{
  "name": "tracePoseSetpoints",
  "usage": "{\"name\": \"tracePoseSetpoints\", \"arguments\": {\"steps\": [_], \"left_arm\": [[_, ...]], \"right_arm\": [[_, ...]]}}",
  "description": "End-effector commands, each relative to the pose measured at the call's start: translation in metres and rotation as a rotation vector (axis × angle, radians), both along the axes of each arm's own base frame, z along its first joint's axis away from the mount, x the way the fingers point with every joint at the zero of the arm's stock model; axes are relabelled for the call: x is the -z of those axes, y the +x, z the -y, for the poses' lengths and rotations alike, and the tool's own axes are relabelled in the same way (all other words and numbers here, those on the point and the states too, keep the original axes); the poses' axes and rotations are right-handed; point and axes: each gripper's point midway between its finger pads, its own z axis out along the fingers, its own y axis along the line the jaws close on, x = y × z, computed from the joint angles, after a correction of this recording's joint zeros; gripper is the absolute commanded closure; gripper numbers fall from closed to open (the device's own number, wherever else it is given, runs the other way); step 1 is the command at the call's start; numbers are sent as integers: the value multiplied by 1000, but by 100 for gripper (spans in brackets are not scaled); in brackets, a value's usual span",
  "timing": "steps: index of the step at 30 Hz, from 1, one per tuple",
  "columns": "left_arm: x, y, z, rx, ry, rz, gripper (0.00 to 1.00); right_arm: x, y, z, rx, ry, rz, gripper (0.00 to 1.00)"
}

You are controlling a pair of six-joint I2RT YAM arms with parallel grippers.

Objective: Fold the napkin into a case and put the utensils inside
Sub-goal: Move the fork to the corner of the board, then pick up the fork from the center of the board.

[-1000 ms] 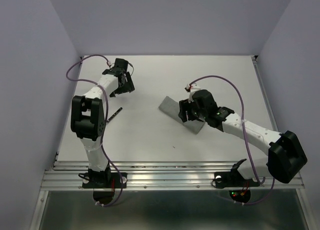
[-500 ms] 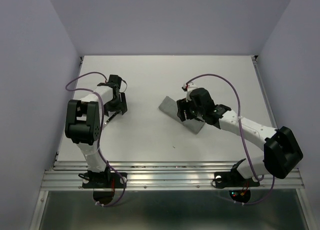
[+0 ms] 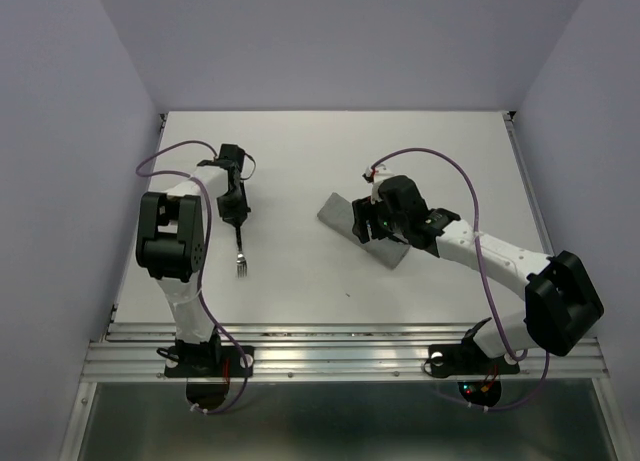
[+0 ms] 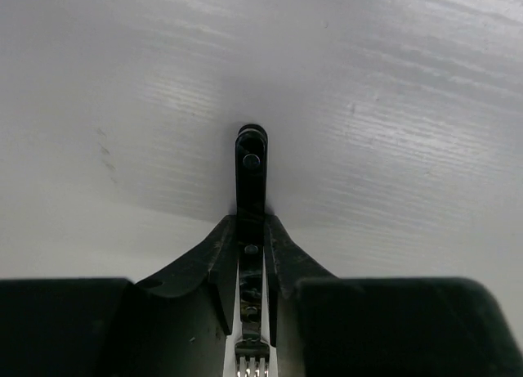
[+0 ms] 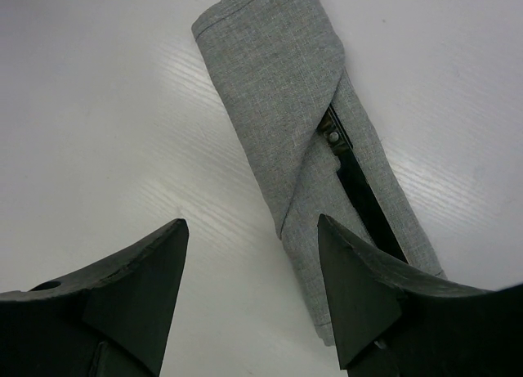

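The napkin is folded into a narrow grey case (image 3: 337,211) lying slantwise right of the table's middle. In the right wrist view the case (image 5: 278,83) has a dark utensil handle (image 5: 359,193) showing in its fold. My right gripper (image 3: 372,224) hovers over the case with its jaws wide apart (image 5: 251,226) and nothing between them. A fork (image 3: 240,253) with a dark handle points its tines at the near edge. My left gripper (image 3: 234,207) is shut on the fork's handle (image 4: 251,160), the fingers pressing it from both sides (image 4: 251,222).
Pale walls close in the white table (image 3: 300,271) on the left, back and right. An aluminium rail (image 3: 340,353) runs along the near edge by both arm bases. Purple cables (image 3: 470,181) loop above each arm.
My left gripper came toward the near edge, dropped over the fork and shut on its handle. The fork swung from slanted to pointing at the near edge. The right gripper barely moved.
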Motion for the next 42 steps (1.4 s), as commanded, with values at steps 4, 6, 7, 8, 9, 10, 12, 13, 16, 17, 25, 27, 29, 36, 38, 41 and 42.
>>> {"name": "tracePoseSetpoints", "arguments": {"steps": [4,6,7,8,9,10,12,13,16,17,25,27,29,36,38,41,42], "left_arm": [[6,21,35,-29,-201,1,100],[1,20,50,-71,-287,14,100],[0,17,51,-104,-302,19,100],[-3,13,53,-141,-319,33,99],[-7,9,57,-172,-349,54,97],[-14,-1,63,-235,-406,92,94],[-19,-12,74,-273,-452,111,92],[-18,-23,77,-323,-469,105,91],[-9,-47,93,-361,-485,54,91],[-11,-51,98,-390,-497,51,91],[-38,-58,127,-360,-546,62,21],[-50,-54,125,-354,-546,92,21],[-71,-44,118,-341,-525,145,21],[-130,-1,30,-387,-377,325,21],[-147,9,6,-396,-349,366,21],[-167,17,-31,-452,-341,427,21],[-170,19,-36,-459,-343,441,21]], "right_arm": [[-14,2,0,18,31,14,30],[-13,2,-1,14,34,10,30],[-12,3,0,19,26,6,30],[-10,3,2,26,15,1,29],[-9,5,4,37,1,1,29],[-8,8,8,59,-21,-1,30],[-9,10,8,68,-25,0,30],[-10,10,5,60,-15,-2,30],[-12,11,-2,36,6,-7,30],[-13,12,-6,26,12,-10,29],[-26,5,-22,5,51,30,29],[-25,-4,-34,-22,50,27,29],[-20,-9,-48,-45,41,19,29],[3,-46,-138,-211,-87,35,29],[6,-52,-160,-230,-35,14,31],[18,-59,-188,-273,-11,-18,36],[24,-60,-202,-288,-23,-21,37]]}}
